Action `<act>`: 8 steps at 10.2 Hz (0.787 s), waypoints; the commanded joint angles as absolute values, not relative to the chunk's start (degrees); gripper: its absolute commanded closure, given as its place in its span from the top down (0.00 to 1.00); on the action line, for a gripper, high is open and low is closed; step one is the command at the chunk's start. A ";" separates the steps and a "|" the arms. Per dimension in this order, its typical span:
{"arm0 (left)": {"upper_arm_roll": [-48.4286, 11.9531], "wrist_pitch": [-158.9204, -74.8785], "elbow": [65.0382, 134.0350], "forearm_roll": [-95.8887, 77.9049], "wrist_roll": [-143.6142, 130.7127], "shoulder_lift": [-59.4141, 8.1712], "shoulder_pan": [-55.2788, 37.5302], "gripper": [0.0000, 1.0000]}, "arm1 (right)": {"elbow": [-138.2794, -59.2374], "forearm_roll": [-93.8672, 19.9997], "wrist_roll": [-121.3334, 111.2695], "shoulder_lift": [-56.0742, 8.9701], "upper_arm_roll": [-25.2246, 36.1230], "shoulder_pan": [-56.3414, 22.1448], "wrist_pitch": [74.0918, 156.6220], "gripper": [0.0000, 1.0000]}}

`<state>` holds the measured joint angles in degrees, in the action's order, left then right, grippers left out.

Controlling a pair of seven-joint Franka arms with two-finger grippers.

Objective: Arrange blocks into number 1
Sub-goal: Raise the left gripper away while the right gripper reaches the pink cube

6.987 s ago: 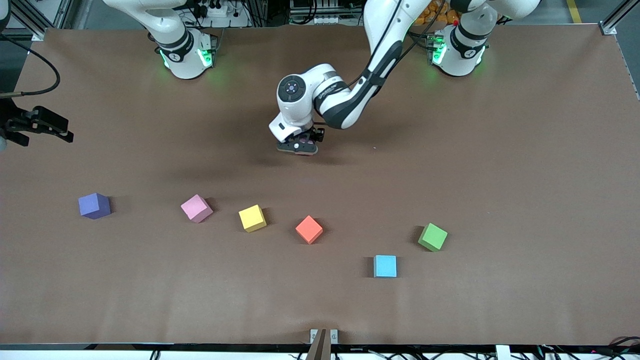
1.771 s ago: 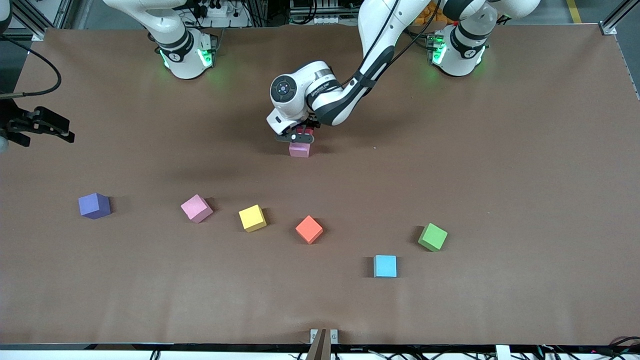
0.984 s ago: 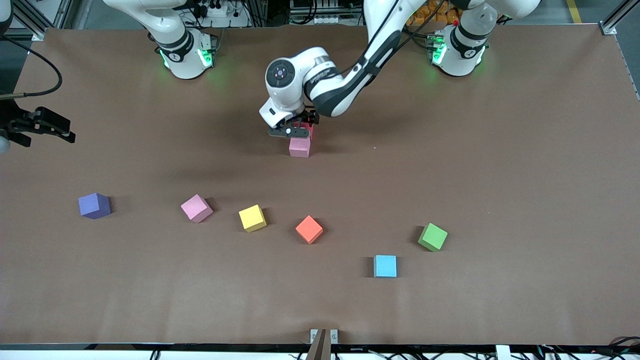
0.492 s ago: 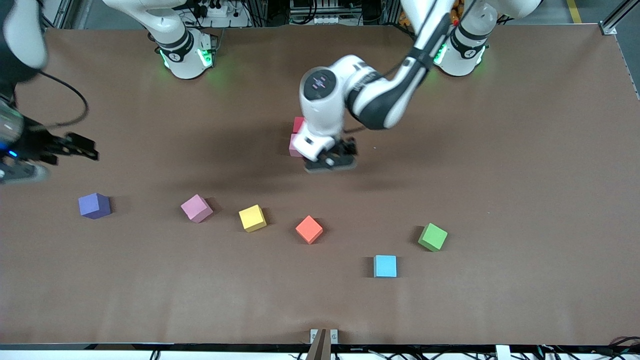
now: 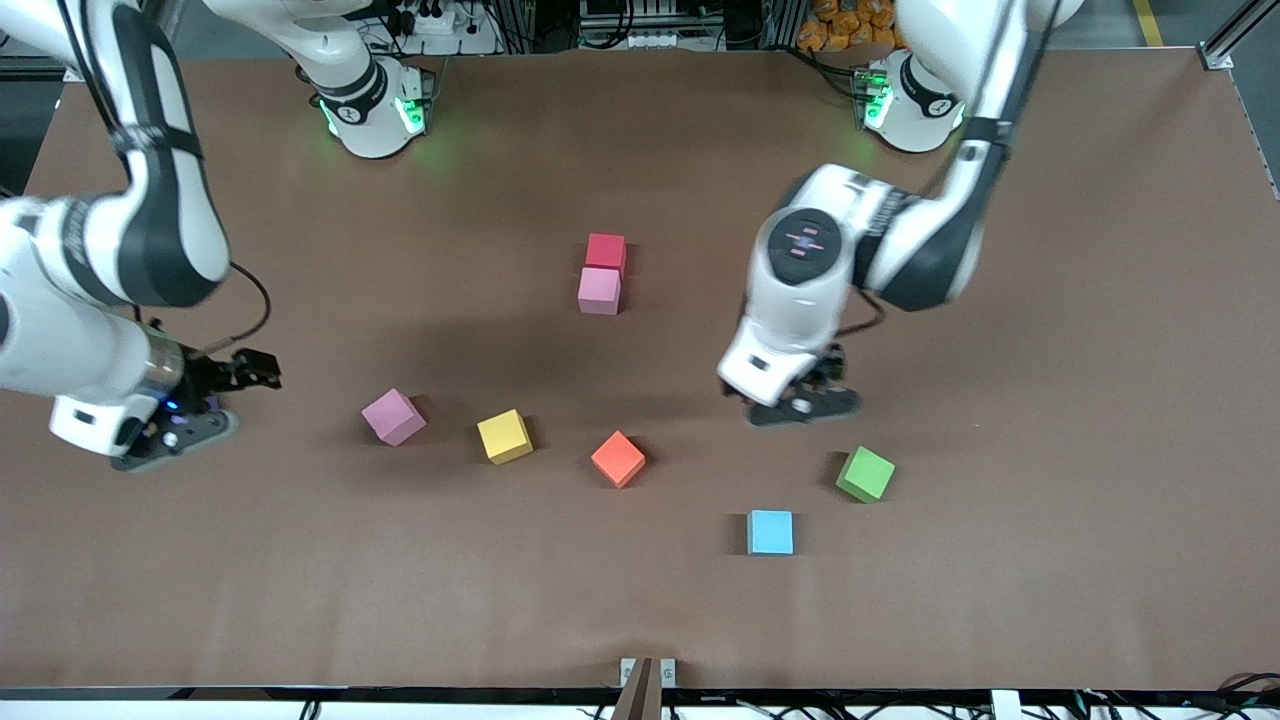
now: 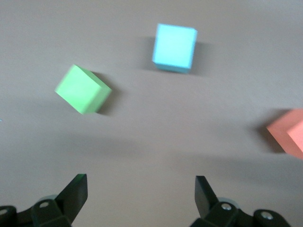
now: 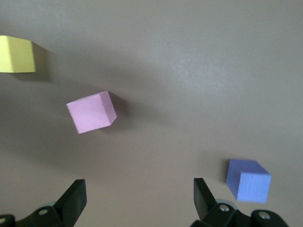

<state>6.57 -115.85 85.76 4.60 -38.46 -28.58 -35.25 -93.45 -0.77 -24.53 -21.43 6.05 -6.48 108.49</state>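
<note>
Left gripper [image 5: 800,405], jaws apart and empty, hangs over bare table near green block [image 5: 865,473]. Right gripper [image 5: 185,425], jaws apart, hangs over purple block [image 7: 248,180]. Red block [image 5: 605,250] touches pink block [image 5: 599,291] mid-table.

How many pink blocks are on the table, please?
2: one pink block touching the red block, nearer the front camera; the other pink block beside the yellow block, toward the right arm's end.

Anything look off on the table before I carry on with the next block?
Nothing stands out. The red block and one pink block sit flush in a short column; the loose blocks lie flat. The left gripper, open, is above bare table near the green block; the right gripper, open, is above the purple block.
</note>
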 commanded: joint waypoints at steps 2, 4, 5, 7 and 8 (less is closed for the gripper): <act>5.98 -114.44 87.10 5.36 -32.27 -26.20 -29.19 1.00 | -100.71 -0.53 -27.51 -22.59 4.41 -7.47 118.80 1.00; 5.89 -113.82 88.15 5.28 -31.55 -24.19 -25.60 1.00 | -101.95 -0.62 -27.42 -24.34 3.61 -8.08 122.33 1.00; 5.80 -112.08 88.42 3.27 -32.42 -22.69 -22.79 1.00 | -102.04 -0.79 -27.42 -25.48 3.52 -8.78 123.56 1.00; 5.80 -111.71 91.38 0.97 -31.91 -19.01 -17.25 1.00 | -103.44 -1.05 -27.25 -26.80 3.17 -8.96 126.81 1.00; 5.80 -112.06 94.89 1.05 -31.38 -16.03 -15.31 1.00 | -104.23 -1.14 -26.81 -27.59 2.64 -8.96 128.57 1.00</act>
